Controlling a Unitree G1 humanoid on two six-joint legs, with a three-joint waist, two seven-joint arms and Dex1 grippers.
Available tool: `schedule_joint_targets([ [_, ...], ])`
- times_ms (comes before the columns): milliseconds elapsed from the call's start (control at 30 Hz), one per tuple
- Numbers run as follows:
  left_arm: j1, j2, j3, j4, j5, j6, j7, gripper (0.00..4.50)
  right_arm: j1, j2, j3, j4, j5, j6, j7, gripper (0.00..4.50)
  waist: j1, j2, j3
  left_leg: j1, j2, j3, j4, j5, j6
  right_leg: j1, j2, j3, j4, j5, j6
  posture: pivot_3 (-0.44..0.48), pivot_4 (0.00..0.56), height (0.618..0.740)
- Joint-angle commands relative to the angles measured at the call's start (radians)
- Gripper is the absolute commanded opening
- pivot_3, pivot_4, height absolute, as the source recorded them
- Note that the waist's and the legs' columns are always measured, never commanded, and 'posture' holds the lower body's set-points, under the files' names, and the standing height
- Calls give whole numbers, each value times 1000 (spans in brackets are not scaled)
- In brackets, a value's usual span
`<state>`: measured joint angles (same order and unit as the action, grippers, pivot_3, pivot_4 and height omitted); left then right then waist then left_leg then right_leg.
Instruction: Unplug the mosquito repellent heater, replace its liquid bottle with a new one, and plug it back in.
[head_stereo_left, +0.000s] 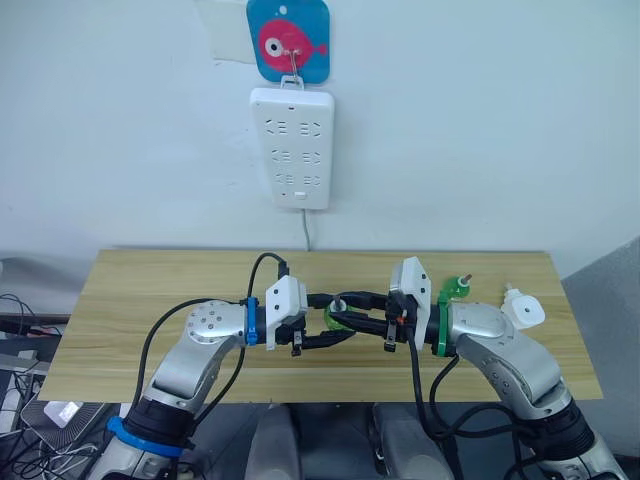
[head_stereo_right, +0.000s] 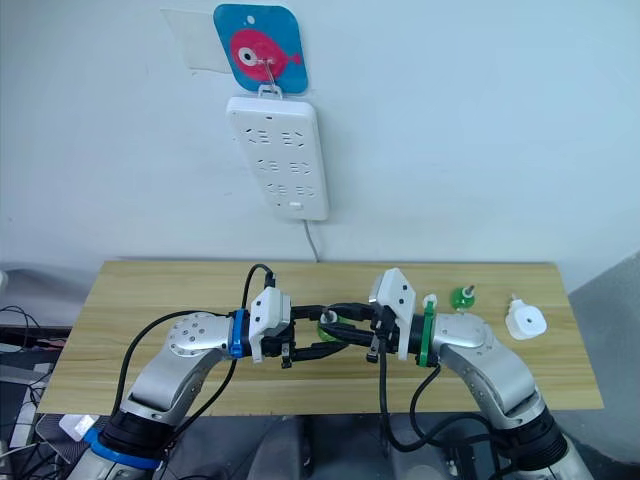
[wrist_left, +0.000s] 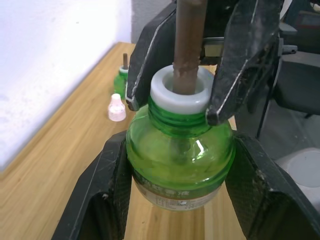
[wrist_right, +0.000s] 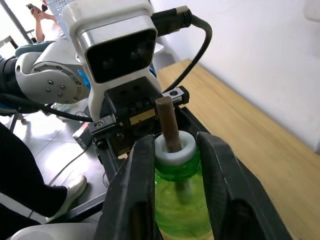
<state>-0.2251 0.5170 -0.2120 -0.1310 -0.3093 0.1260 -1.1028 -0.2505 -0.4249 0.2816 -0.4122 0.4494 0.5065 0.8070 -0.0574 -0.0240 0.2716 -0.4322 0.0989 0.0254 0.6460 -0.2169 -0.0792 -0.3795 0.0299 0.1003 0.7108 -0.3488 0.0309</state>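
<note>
Both hands hold one green bottle (wrist_left: 180, 150) above the tabletop's (head_stereo_left: 150, 290) middle.
Left hand (head_stereo_left: 322, 338) grasps its body, right hand (head_stereo_left: 345, 308) pinches the bare-wick neck; keep grips steady. The heater (head_stereo_left: 524, 311) lies unplugged near the right edge.

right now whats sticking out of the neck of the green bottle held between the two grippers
A brown wick rod rises through the white collar in the green bottle's neck. Its tip runs out of the left wrist view; below, it blurs inside the green plastic.
</note>
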Motion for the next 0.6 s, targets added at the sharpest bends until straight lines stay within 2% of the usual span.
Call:
schedule_joint_targets([
  [33,7,-13,3,-57,-33,17,8,2253,-6,1,5,-34,-7,-16,2,882,0,0,0,0,0,0,0,0,0,0,0,0,0,0,0,-86,236,740],
  [133,7,-18,13,-72,-66,77,15,2253,-13,13,-19,-49,19,7,-12,881,0,0,0,0,0,0,0,0,0,0,0,0,0,0,0,-88,240,740],
  [233,13,-22,42,-103,-121,135,25,3231,-22,49,-96,-73,109,95,-81,881,0,0,0,0,0,0,0,0,0,0,0,0,1,0,0,-91,243,740],
  [367,49,-73,82,-149,-121,102,120,4464,-20,125,-290,-71,317,289,-274,881,0,0,0,0,0,0,0,0,0,0,0,0,1,0,0,-97,246,740],
  [500,68,-167,78,-188,-64,33,253,4500,-32,223,-463,-35,600,425,-524,881,-2,0,0,0,0,0,0,0,0,0,0,0,1,0,0,-112,246,740],
  [600,56,-237,79,-191,-20,-24,339,4500,-42,270,-543,-11,796,463,-701,881,-4,0,0,0,0,0,0,0,0,1,0,1,1,0,0,-116,243,740],
])
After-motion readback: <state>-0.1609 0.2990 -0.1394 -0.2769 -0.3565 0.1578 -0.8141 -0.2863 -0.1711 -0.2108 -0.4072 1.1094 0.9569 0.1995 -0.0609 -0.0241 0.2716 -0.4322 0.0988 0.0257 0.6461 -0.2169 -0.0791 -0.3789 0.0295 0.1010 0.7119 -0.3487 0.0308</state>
